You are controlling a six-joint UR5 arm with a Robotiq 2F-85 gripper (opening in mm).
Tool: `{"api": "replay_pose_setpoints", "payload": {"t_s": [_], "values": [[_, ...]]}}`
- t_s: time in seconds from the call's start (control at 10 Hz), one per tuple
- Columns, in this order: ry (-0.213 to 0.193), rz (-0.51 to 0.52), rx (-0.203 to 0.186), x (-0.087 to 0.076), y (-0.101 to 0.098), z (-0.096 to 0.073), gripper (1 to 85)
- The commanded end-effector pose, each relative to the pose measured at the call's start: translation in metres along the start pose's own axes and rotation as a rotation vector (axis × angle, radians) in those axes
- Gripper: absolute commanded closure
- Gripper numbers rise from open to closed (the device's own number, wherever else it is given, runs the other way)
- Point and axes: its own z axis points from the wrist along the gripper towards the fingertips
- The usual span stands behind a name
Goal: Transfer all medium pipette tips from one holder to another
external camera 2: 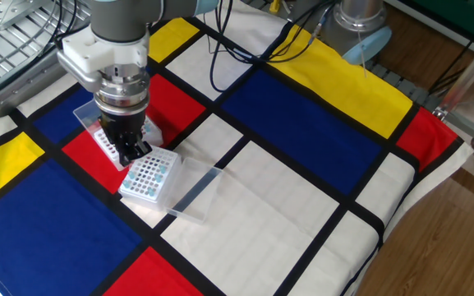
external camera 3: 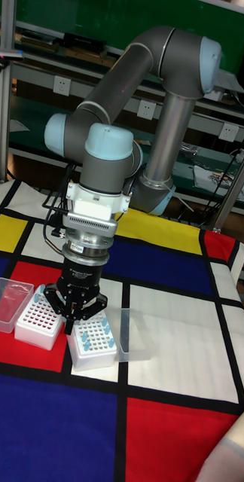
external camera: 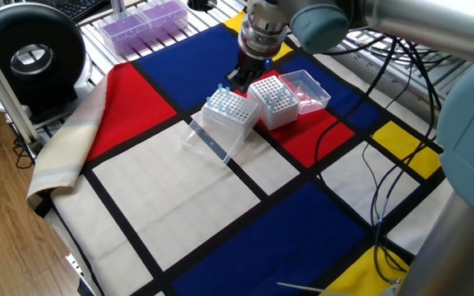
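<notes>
- Light-blue-topped medium pipette tips [external camera: 226,104] stood upright in a white rack [external camera: 230,115], long axis vertical, narrow ends down in the holes; one near the rack's 10 o'clock corner rose higher than the rest
- A few more tips sat upright in a second white rack [external camera: 276,100] just beside the first, at its 2 o'clock in one fixed view; the two racks looked to be touching at a corner
- The gripper [external camera 3: 76,304] hung straight down over the seam between the two racks, its fingers [external camera 3: 62,309] nearly shut; whether a tip sat between them I cannot tell
- From the other fixed view the gripper [external camera 2: 132,150] hid much of the second rack [external camera 2: 105,141]
- A clear lid [external camera: 310,87] lay hinged open at the second rack's 2 o'clock, and another clear lid [external camera: 209,138] lay flat at the first rack's 7 o'clock
- Both racks rested on a cloth [external camera: 179,205] of red, blue, yellow and white blocks
- A box of purple-tinted tips [external camera: 144,22] stood well apart at 11 o'clock, beside a round black device [external camera: 29,56]
- Black cables [external camera: 376,173] trailed over the cloth at 3 o'clock
</notes>
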Motion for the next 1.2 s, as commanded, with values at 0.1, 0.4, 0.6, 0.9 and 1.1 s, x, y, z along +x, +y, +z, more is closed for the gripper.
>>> {"api": "replay_pose_setpoints", "payload": {"t_s": [0.1, 0.4, 0.6, 0.9, 1.1], "values": [[-0.019, 0.013, -0.019, 0.007, 0.003, 0.003, 84.7], [-0.027, 0.026, -0.022, 0.013, 0.006, 0.004, 84.7], [-0.013, 0.039, -0.020, 0.018, 0.006, -0.001, 84.7], [0.003, 0.072, -0.025, 0.024, 0.010, -0.005, 84.7], [0.003, 0.088, -0.016, 0.027, 0.015, -0.007, 84.7]]}}
